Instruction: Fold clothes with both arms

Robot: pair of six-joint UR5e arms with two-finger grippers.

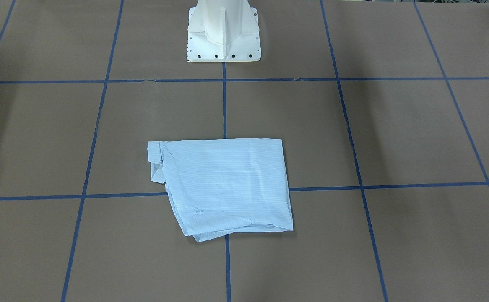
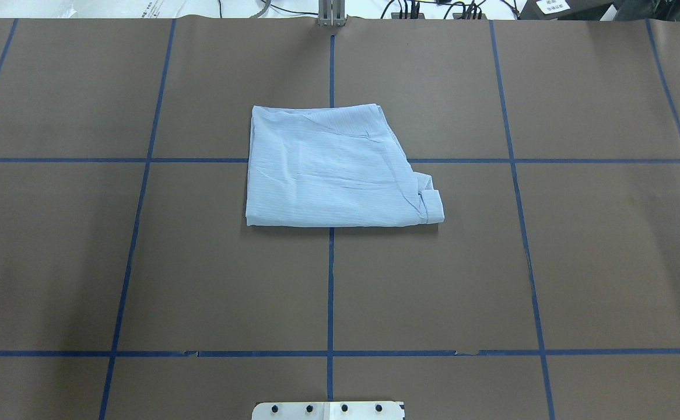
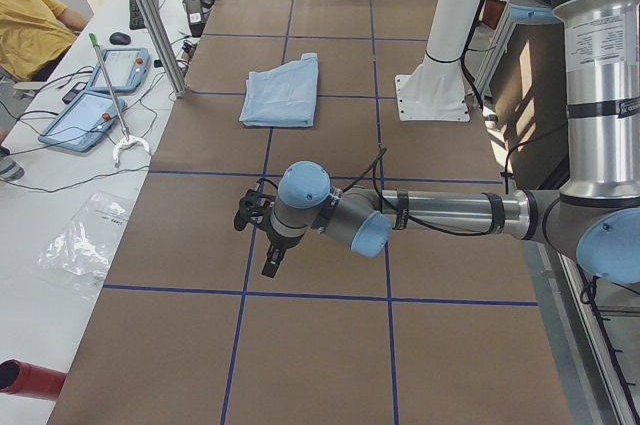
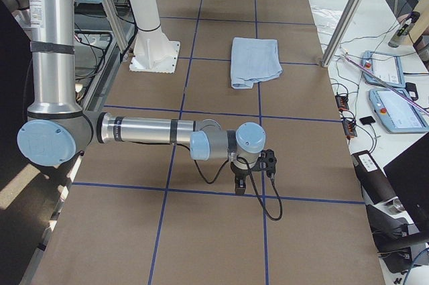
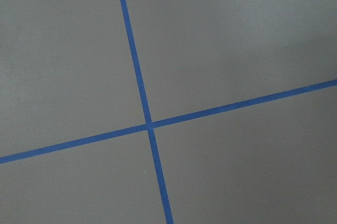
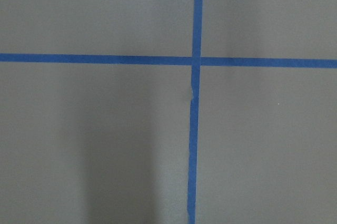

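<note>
Overhead exterior: the shirt (image 2: 334, 169) lies folded, central on the tabletop (image 2: 142, 262). We cannot tell whether the left hand (image 3: 268, 265) or right hand (image 4: 239, 184) is open; both hang well away. A careless grasp could undo its loose layers.

**Jaws unreadable, shirt details folded under**

The left gripper (image 3: 270, 265) & right gripper (image 4: 239, 186) show only in the side views, too small to tell jaw state. The shirt (image 2: 334, 169) is folded, so buttons, label & sleeves are out of sight. Something pokes out at one corner, collar or cuff, can't say which. The pedestal (image 1: 223, 37) is cut off by the frame top, a person (image 3: 30, 25) by the edge.
</note>
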